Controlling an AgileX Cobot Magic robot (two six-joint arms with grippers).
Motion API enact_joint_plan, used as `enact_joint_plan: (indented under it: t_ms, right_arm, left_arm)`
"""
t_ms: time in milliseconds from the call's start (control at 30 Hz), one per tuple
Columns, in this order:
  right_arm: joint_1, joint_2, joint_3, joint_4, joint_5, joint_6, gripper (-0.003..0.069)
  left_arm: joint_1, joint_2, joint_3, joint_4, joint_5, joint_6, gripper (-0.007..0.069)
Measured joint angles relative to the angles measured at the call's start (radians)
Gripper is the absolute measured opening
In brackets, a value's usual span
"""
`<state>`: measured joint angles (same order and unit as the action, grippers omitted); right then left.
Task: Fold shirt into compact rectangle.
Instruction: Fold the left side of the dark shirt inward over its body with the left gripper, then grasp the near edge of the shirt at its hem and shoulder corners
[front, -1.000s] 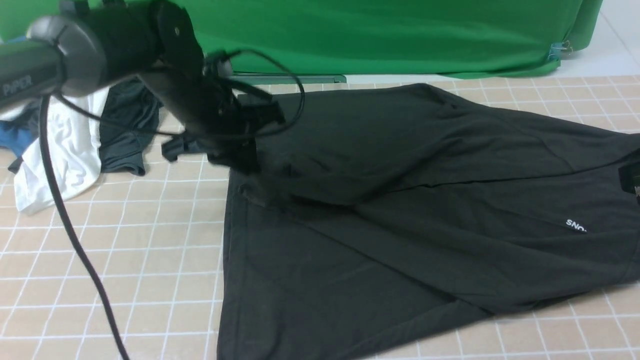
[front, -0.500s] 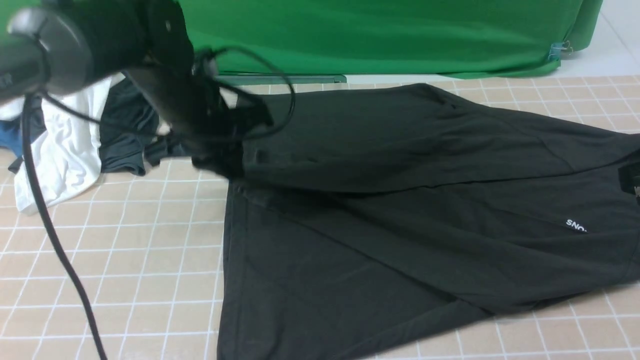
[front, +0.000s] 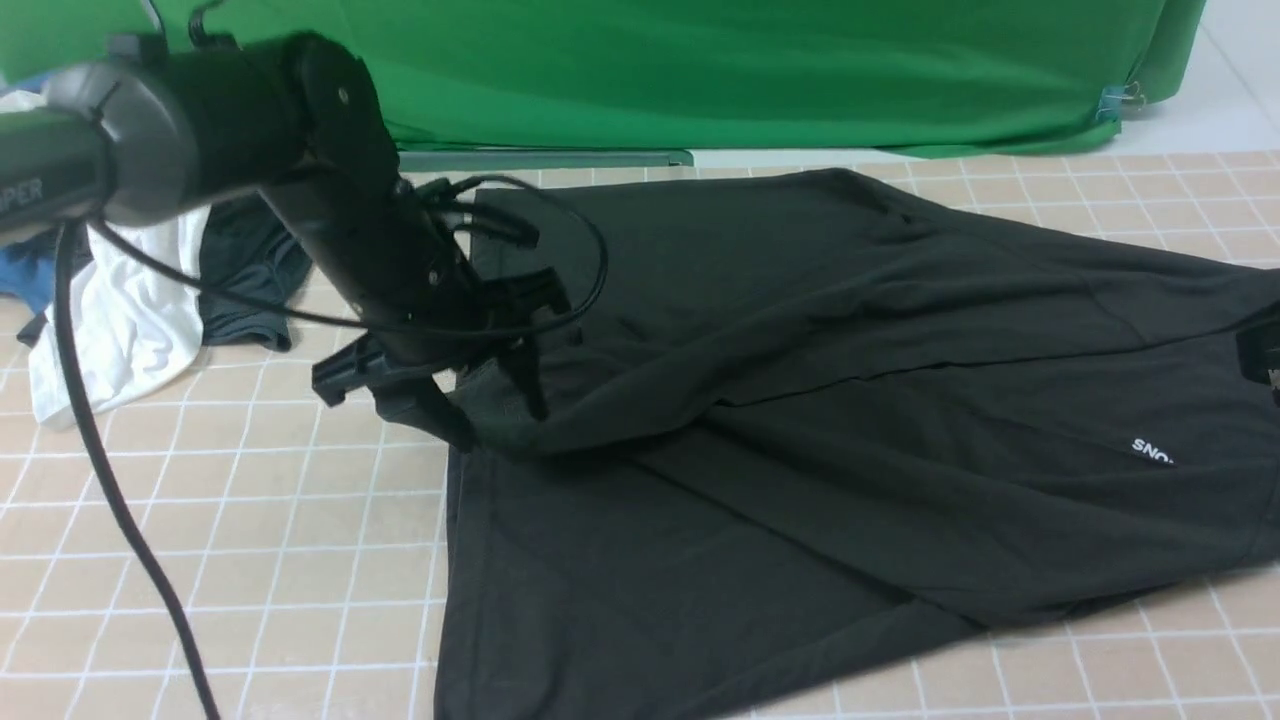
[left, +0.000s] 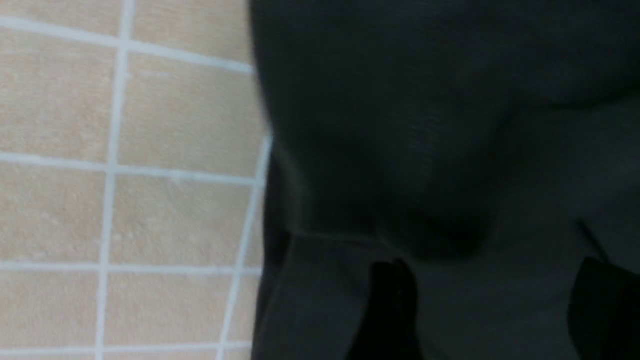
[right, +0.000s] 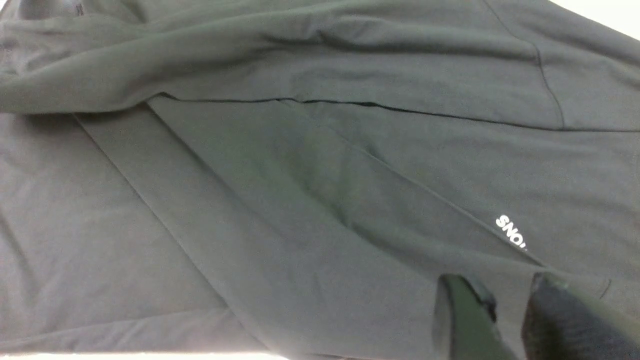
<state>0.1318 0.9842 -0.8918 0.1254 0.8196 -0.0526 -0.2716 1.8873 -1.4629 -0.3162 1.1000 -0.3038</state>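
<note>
We are seeing the left claw (front: 500, 428) gaping wide astride the black T-shirt's (front: 800, 480) raised fold; the right claw (right: 495, 280) is sitting narrow by the print, grip untellable.

A black shirt (front: 800, 480) lies spread out, its far side folded inward.

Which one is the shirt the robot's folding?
Look at the tiled surface in front of the green cloth. The shirt is the big black one spread across it. Unlike the white garment and smaller dark grey garment, it has tiny white letters.
</note>
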Motion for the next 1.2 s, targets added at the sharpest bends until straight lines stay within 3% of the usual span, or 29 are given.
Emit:
enact_joint_plan:
  t_ms: [167, 333, 533, 767, 867, 1033, 1200]
  right_arm:
    - [0.000, 0.000, 0.000, 0.000, 0.000, 0.000, 0.0209]
    - [0.000, 0.000, 0.000, 0.000, 0.000, 0.000, 0.0209]
    - [0.000, 0.000, 0.000, 0.000, 0.000, 0.000, 0.0209]
    - [0.000, 0.000, 0.000, 0.000, 0.000, 0.000, 0.0209]
    - [0.000, 0.000, 0.000, 0.000, 0.000, 0.000, 0.0209]
    - [0.000, 0.000, 0.000, 0.000, 0.000, 0.000, 0.0209]
    - [0.000, 0.000, 0.000, 0.000, 0.000, 0.000, 0.0210]
  left_arm:
    - [0.000, -0.015, -0.063, 0.021, 0.083, 0.020, 0.0558]
    - [0.000, -0.009, -0.060, 0.042, 0.045, 0.011, 0.0552]
    - [-0.025, 0.058, -0.029, -0.008, -0.062, 0.013, 0.0465]
    - [-0.076, 0.179, -0.022, -0.064, -0.211, 0.048, 0.0261]
    - [-0.077, 0.195, -0.022, -0.099, -0.219, 0.054, 0.0206]
    - [-0.077, 0.185, -0.025, -0.197, -0.212, 0.147, 0.0199]
    - [-0.077, 0.106, -0.084, -0.268, -0.203, 0.192, 0.0260]
